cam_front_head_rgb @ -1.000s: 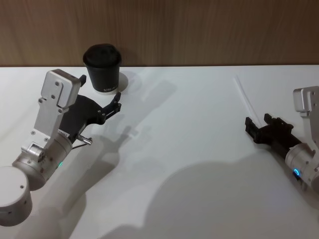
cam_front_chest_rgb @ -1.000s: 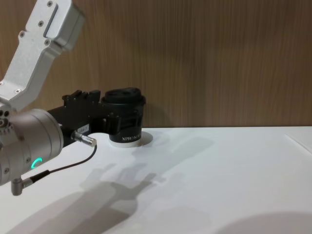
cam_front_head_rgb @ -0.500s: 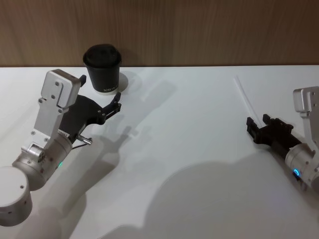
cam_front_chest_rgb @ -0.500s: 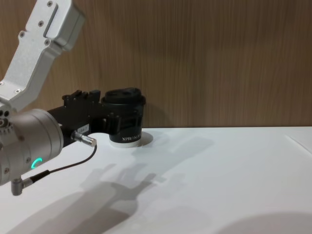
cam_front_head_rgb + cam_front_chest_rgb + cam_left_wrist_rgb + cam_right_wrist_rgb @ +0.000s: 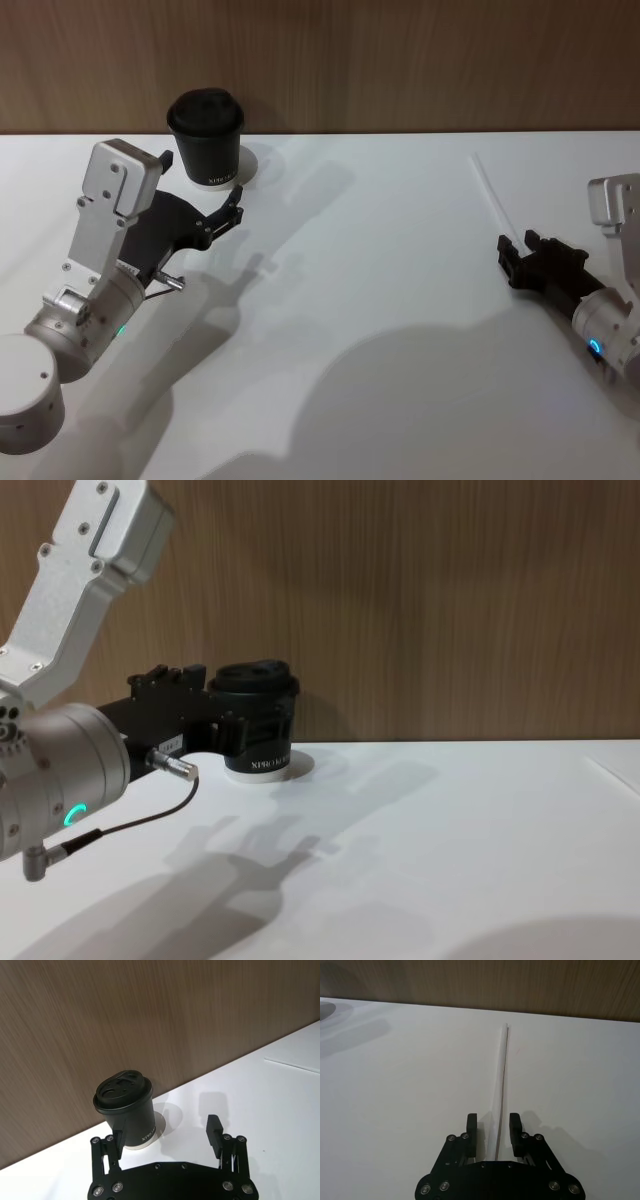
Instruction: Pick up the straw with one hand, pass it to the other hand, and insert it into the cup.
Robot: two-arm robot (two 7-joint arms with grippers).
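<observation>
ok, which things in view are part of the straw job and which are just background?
Job: straw, lying flat; right claw, open at the straw's end; cup, lid on; left claw, open beside the cup.
Not job: table; wooden wall; black cable on the left arm.

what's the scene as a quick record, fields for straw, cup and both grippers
straw: long thin white straw, lying flat on the white table, not lifted
cup: small black paper cup with domed lid, upright by the wooden wall, lid on
right gripper: open, fingers straddling the straw's near end
left gripper: open, just in front of the cup
</observation>
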